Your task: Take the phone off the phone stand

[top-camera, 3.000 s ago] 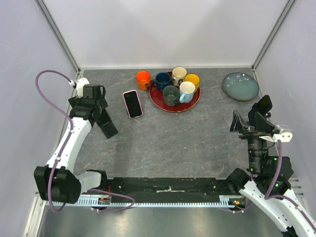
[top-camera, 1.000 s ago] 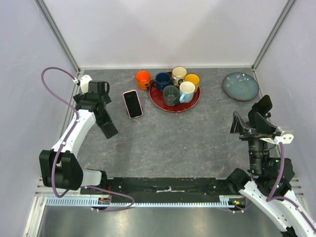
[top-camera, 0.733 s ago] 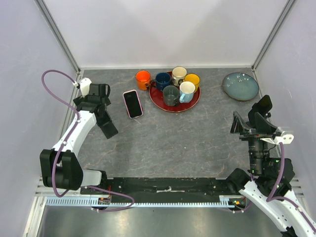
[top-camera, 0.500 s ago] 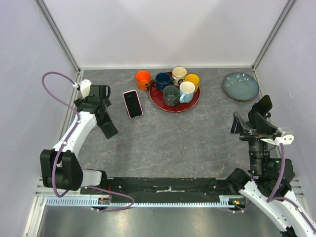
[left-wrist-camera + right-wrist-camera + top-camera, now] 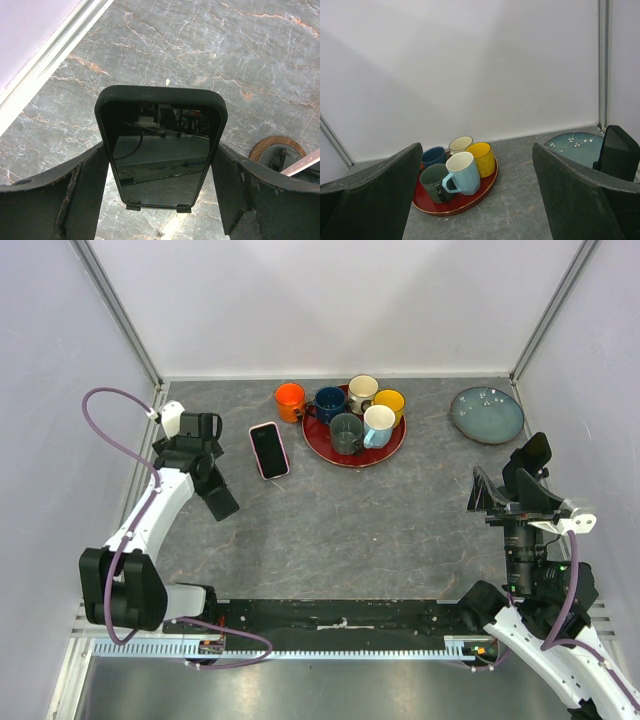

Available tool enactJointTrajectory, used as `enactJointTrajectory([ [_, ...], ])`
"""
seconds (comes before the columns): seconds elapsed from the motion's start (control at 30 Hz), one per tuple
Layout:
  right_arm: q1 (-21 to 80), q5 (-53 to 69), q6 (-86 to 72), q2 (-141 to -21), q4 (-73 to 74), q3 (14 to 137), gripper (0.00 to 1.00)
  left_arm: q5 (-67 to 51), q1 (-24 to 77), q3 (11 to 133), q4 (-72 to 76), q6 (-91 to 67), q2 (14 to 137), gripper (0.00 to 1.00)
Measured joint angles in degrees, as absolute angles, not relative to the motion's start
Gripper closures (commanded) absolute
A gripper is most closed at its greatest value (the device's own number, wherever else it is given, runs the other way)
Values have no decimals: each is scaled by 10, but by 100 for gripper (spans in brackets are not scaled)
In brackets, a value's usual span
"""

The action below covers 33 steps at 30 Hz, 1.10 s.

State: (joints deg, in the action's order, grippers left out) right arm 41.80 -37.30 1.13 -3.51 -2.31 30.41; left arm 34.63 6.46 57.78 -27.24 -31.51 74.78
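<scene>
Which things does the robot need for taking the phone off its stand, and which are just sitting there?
For the job:
- dark phone
- phone stand, black tabs showing
- left gripper, fingers either side of the phone

Just lying about:
- pink-cased phone, propped on another stand
- red tray holding mugs
- orange mug beside it
- blue plate

In the upper middle of my overhead view, a red tray (image 5: 320,441) holds five mugs (image 5: 379,425). An orange mug (image 5: 289,397) stands just left of it on the worktop (image 5: 380,510). A blue-grey plate (image 5: 487,414) lies at upper right.
</scene>
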Motion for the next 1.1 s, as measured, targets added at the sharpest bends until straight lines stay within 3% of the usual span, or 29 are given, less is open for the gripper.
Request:
enactJointTrajectory([
  [0.1,418,-373,11,-35,-23,304,2,343,65,578,-275,-315,743,48],
  [0.5,418,-373,11,-35,-23,304,2,333,65,587,-298,-314,726,76],
  [0.9,418,-355,11,-36,-23,304,2,327,65,624,-315,-295,689,93],
  [1.1,418,-311,11,-51,-24,304,2,266,65,655,-335,-263,684,95],
])
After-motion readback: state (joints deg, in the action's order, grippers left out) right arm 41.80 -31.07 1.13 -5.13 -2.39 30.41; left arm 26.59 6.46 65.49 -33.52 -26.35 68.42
